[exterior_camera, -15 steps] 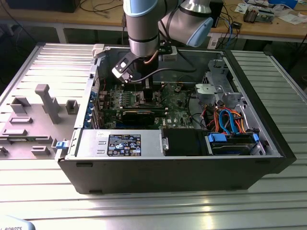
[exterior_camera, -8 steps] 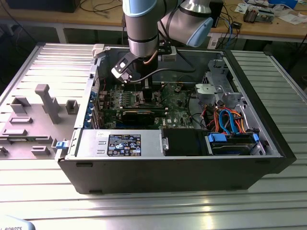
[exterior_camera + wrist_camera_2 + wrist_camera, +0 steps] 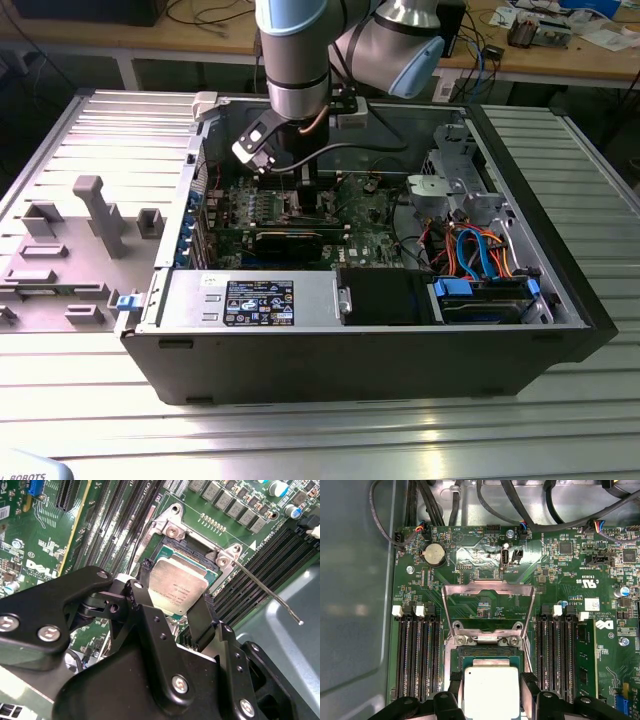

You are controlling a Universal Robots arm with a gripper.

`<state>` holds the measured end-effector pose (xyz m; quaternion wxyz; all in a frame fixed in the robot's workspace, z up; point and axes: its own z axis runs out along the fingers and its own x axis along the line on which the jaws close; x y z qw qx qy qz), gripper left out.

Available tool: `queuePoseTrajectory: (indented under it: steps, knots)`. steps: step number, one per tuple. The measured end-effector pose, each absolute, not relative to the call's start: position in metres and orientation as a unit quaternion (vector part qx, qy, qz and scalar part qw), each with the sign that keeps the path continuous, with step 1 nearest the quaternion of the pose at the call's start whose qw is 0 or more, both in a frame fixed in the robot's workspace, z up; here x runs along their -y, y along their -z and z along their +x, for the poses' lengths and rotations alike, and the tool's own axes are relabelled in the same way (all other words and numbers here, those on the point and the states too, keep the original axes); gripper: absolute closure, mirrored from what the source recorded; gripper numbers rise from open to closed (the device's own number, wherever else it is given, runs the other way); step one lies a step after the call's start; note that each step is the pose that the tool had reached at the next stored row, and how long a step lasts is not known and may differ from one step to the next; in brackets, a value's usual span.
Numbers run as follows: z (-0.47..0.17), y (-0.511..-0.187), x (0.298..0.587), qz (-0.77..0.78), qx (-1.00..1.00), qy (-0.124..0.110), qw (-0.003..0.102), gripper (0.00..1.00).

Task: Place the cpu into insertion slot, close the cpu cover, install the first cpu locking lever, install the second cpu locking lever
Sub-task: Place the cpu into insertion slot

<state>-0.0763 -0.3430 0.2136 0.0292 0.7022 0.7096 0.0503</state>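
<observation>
The cpu (image 3: 180,582) is pinched in my part-open claw (image 3: 491,680), low over the insertion slot (image 3: 485,653) (seated or not, I can't tell). Lowered tilted or off-square, it could bend the slot's contacts, I judge. The open computer case (image 3: 400,365) holds the green board (image 3: 570,575). The slot, its cpu cover (image 3: 489,584) flipped back, has only this chip at it.

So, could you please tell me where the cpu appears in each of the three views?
Exterior view: hidden beneath the claw, over the motherboard's middle.
Second wrist view: the cpu, held in the claw, over the insertion slot.
First wrist view: the cpu beside the raised cpu cover's hinge.
Shared landmark: the memory slots flanking it in both wrist views.
</observation>
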Motion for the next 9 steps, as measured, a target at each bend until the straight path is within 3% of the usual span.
queuePoseTrajectory:
  steps: [9]
  knots:
    - [-0.0751,-0.208,0.3431,0.705,-0.707,-0.049,0.03,0.45]
